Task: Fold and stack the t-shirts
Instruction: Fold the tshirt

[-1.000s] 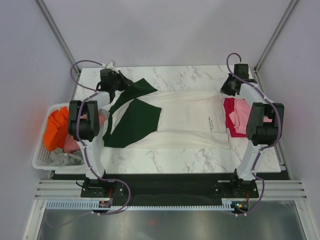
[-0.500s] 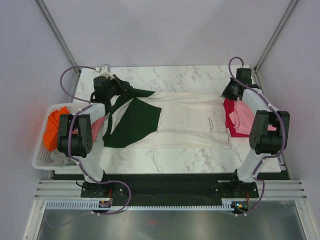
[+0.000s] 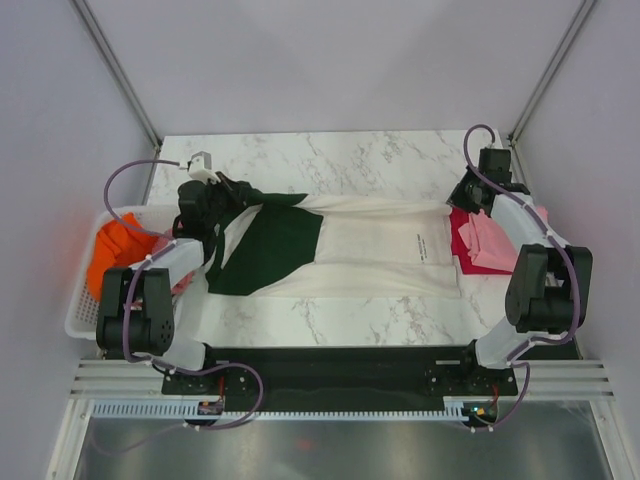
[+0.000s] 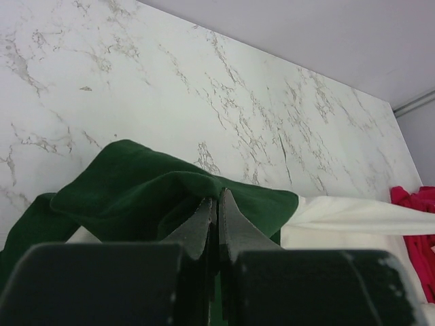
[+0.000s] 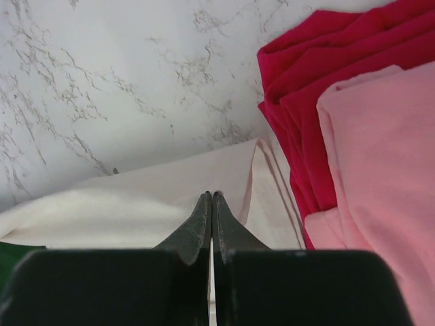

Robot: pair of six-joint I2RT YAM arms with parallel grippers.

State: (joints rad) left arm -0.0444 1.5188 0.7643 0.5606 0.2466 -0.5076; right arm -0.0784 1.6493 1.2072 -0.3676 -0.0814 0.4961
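The large cream t-shirt [image 3: 375, 245] lies spread across the marble table, its dark green sleeves [image 3: 268, 245] at the left. My left gripper [image 3: 232, 192] is shut on green sleeve cloth [image 4: 149, 187] at the shirt's far left corner, the fingertips pinched together [image 4: 216, 197]. My right gripper [image 3: 462, 196] is shut on the cream cloth [image 5: 136, 204] at the far right corner, near the hem. The far edge is lifted and stretched between both grippers. A crimson t-shirt [image 5: 319, 75] and a pink t-shirt [image 5: 380, 156] lie stacked at the right [image 3: 485, 238].
A white slatted basket [image 3: 82, 325] stands off the table's left edge with an orange t-shirt [image 3: 112, 255] in it. Bare marble [image 3: 350, 160] lies beyond the shirt's far edge. The left arm's elbow hangs over the basket.
Both grippers have moved toward the near side, drawing the shirt's far edge with them. The upper green sleeve has been pulled in and now looks narrower.
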